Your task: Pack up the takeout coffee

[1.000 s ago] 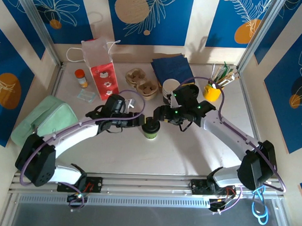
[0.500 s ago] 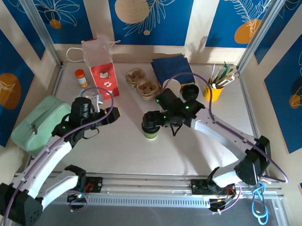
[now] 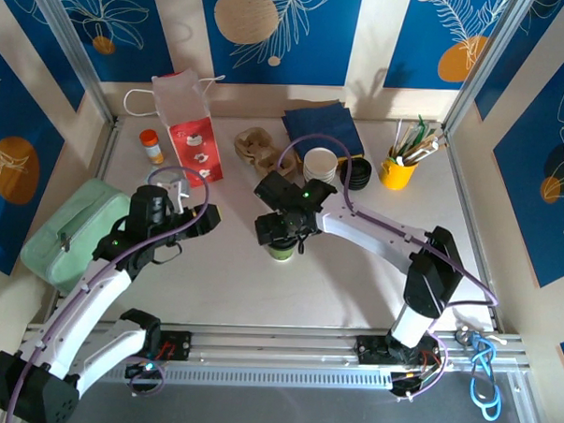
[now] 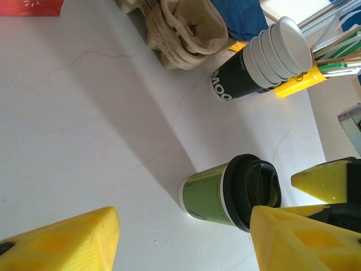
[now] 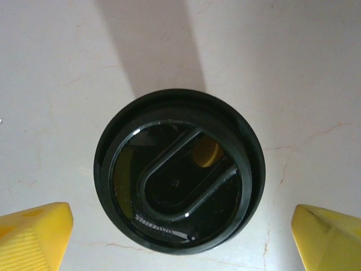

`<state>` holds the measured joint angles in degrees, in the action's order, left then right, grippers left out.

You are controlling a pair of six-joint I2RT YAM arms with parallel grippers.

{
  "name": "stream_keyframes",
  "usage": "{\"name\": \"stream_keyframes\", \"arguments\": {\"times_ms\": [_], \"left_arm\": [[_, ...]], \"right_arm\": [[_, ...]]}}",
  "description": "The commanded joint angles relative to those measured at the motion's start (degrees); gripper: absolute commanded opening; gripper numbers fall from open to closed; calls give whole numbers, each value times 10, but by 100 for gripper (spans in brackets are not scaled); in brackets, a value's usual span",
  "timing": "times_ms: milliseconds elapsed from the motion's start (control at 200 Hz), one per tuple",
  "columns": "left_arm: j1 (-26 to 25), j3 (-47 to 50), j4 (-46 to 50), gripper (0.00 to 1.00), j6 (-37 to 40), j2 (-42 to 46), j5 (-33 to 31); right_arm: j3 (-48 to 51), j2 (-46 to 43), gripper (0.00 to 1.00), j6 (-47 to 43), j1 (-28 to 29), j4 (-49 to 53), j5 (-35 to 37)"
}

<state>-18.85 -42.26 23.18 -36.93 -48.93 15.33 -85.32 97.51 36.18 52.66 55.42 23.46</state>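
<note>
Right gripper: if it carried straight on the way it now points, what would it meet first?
The takeout coffee: the right gripper points straight down at its black lid, centred between the open fingers, which would probably pass either side. The gap above it is unclear.

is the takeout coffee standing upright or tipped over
Upright. The takeout coffee stands base-down on the table, and the right wrist view looks straight down on its black lid.

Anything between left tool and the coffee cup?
Just bare tabletop between the left tool and the takeout coffee, shown in the left wrist and top views.
</note>
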Motion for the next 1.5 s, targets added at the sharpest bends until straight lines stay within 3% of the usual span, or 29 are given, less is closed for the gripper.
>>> {"name": "stream_keyframes", "arguments": {"times_ms": [0, 610, 1491], "left_arm": [[6, 9, 1, 63, 14, 1, -4], [8, 31, -6, 62, 6, 2, 0], [12, 37, -25, 63, -7, -24, 4]], "right_arm": [[-25, 14, 99, -4, 7, 23, 18], [-53, 63, 82, -6, 12, 41, 26], [-54, 94, 78, -7, 10, 64, 34]]}}
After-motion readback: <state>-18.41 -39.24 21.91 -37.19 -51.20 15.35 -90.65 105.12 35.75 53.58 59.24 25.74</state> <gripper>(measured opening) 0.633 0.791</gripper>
